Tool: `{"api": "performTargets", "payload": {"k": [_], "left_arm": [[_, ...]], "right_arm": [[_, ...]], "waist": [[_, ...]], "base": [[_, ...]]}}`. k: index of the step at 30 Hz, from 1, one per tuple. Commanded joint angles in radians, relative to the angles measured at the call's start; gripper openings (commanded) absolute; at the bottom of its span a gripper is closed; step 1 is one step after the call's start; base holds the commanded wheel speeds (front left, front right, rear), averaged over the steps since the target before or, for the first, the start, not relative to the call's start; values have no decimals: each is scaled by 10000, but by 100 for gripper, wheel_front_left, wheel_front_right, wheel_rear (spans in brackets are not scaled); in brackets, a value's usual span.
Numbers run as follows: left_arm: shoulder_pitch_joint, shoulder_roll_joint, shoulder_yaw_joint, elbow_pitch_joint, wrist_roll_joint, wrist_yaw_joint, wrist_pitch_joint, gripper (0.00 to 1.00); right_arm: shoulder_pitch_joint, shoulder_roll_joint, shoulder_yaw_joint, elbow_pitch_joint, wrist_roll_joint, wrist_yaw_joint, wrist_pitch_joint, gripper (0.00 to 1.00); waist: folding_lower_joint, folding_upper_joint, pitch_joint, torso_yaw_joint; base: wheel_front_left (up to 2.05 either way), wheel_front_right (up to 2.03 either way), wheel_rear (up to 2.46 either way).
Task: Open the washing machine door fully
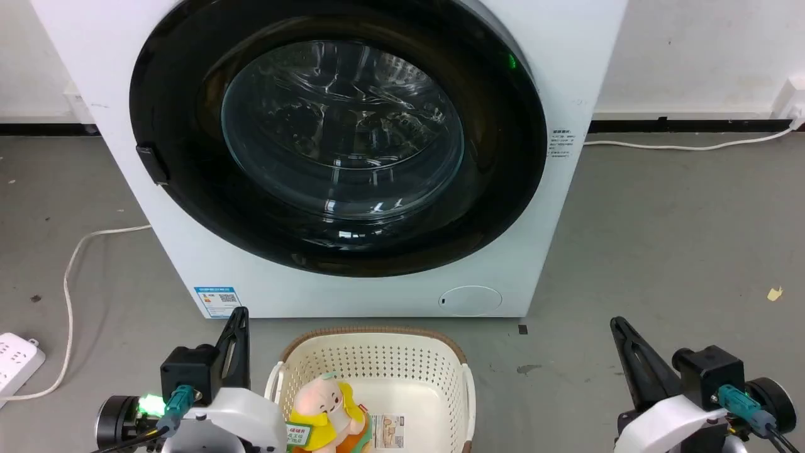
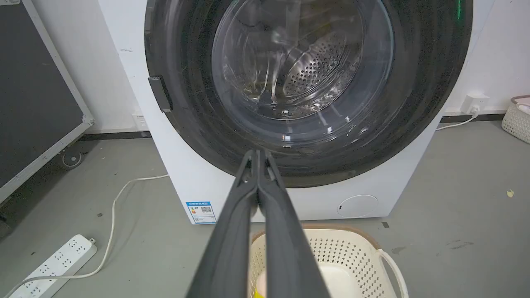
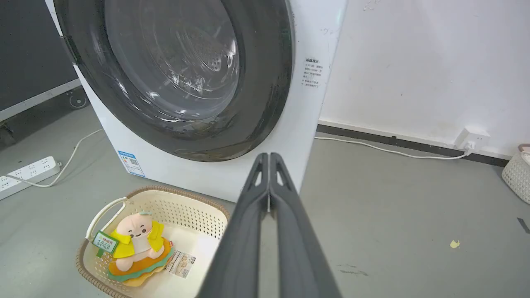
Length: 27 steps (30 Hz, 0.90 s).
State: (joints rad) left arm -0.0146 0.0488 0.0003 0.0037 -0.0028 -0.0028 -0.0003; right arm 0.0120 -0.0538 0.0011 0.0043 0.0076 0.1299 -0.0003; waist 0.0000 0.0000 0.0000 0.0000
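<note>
Black washing machine door (image 2: 308, 82) beyond touching fingers (image 2: 230, 248).

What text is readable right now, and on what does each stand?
Blue label, washing machine lower left front: QR code, print too small to read.
Grey print right of the washing machine door: too small.
Green tag by plush toy: blurred.
Paper card in basket: too small.
Nothing quotable.

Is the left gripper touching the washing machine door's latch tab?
Apart. Head view: the left gripper, shut, sits low beside the basket, well below the latch tab.
</note>
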Motion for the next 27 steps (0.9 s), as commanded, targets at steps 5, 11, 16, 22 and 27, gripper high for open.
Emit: {"api": "performTargets", "payload": {"k": [5, 11, 16, 22, 27], "left_arm": [[146, 14, -3, -37, 28, 28, 3, 0], [146, 14, -3, -37, 28, 28, 3, 0], [146, 14, -3, -37, 28, 28, 3, 0], [146, 14, -3, -37, 28, 28, 3, 0], [146, 14, -3, -37, 28, 28, 3, 0]], "right_arm": [[-120, 36, -11, -43, -76, 8, 3, 0], [-120, 36, -11, -43, -76, 8, 3, 0], [-120, 36, -11, -43, -76, 8, 3, 0], [-120, 36, -11, -43, -76, 8, 3, 0], [-120, 36, -11, -43, -76, 8, 3, 0]], "waist": [[0, 0, 0, 0], [0, 0, 0, 0], [0, 0, 0, 0], [0, 0, 0, 0], [0, 0, 0, 0]], "base": [[0, 0, 0], [0, 0, 0], [0, 0, 0], [0, 0, 0], [0, 0, 0]]}}
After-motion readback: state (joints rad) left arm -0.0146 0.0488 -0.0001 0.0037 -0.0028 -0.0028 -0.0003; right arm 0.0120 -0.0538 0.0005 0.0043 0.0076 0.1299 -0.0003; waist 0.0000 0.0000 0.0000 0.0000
